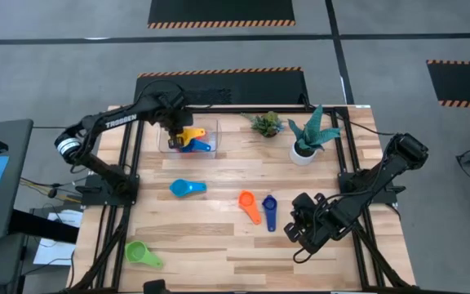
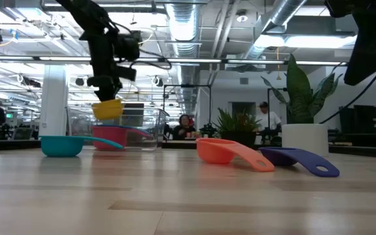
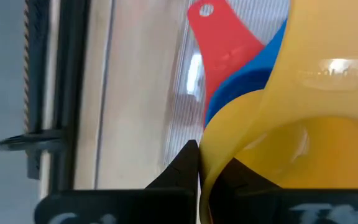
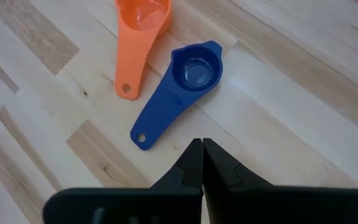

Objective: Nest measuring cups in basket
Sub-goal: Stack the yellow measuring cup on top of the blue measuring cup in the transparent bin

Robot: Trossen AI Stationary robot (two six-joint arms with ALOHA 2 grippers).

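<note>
The left end effector (image 1: pixel 175 131) is clamped on the rim of the yellow cup (image 1: pixel 192 133), holding it over the clear basket (image 1: pixel 212 150) at about eleven o'clock on the table (image 1: pixel 219 245); from table level the cup hangs just above the basket's rim. Inside the basket lie a red cup (image 3: pixel 219 43) and a blue cup (image 1: pixel 201 147). The left arm reaches in from the nine o'clock edge, elbow bent. The right end effector (image 1: pixel 294 231), fingers pressed together and empty, hovers near four o'clock. Just beside it toward the middle lie the dark blue cup (image 1: pixel 269 211) and orange cup (image 1: pixel 250 204), side by side. The light blue cup (image 1: pixel 187 188) sits left of centre, and the green cup (image 1: pixel 142 254) is at seven o'clock.
</note>
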